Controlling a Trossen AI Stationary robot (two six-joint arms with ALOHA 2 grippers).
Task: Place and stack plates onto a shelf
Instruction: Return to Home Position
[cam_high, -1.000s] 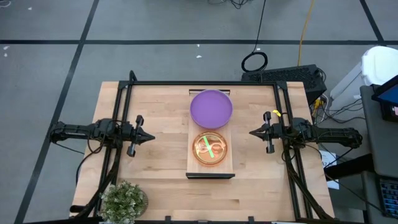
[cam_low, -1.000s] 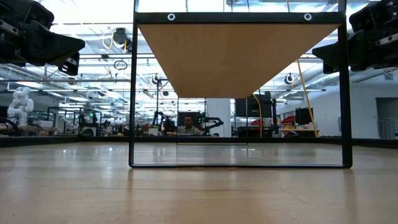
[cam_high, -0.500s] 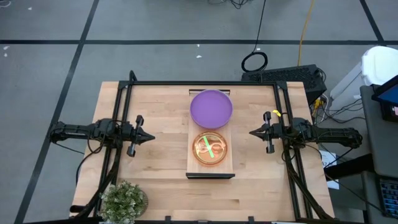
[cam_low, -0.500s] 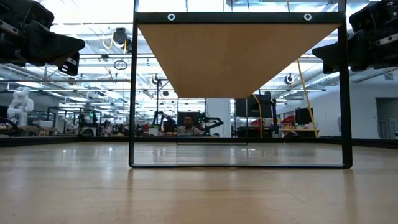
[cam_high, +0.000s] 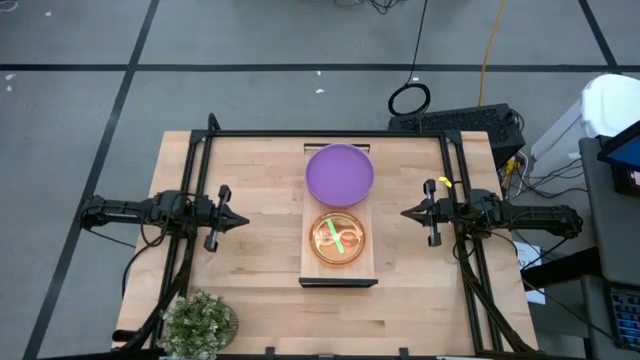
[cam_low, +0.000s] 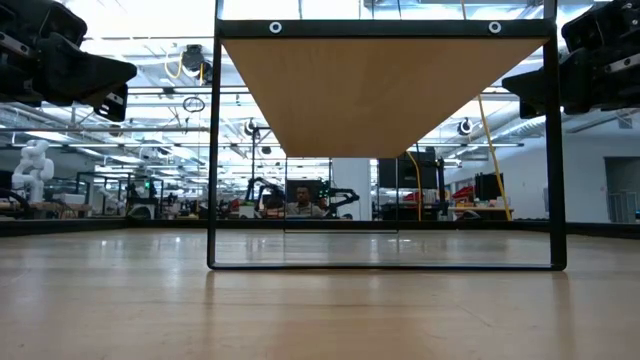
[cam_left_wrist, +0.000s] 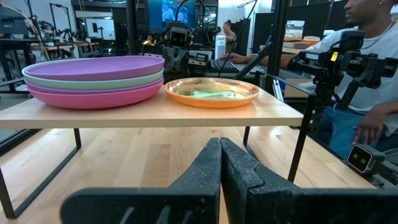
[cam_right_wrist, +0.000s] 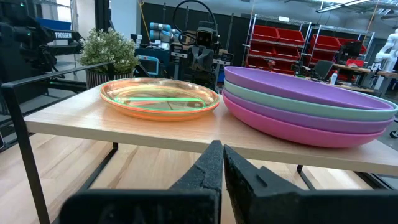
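We saw left gripper (cam_high: 238, 220) and right gripper (cam_high: 408, 213) closed tight, empty, level with shelf (cam_high: 312, 268), one each side. Large plates (cam_high: 339, 172) stacked at one end, small translucent stack (cam_high: 338, 238) just beside. We judged risk low: stray arm swing could clip shelf, shift stacks.

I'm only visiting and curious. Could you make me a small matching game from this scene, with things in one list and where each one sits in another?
Things:
1. purple plate
2. teal plate
3. magenta plate
4. potted plant

Places:
A. lowest of the four large plates
B. at a corner of the table
C. topmost of the four large plates
D. between the two large purple plates

Pairs: 1-C, 2-D, 3-A, 4-B
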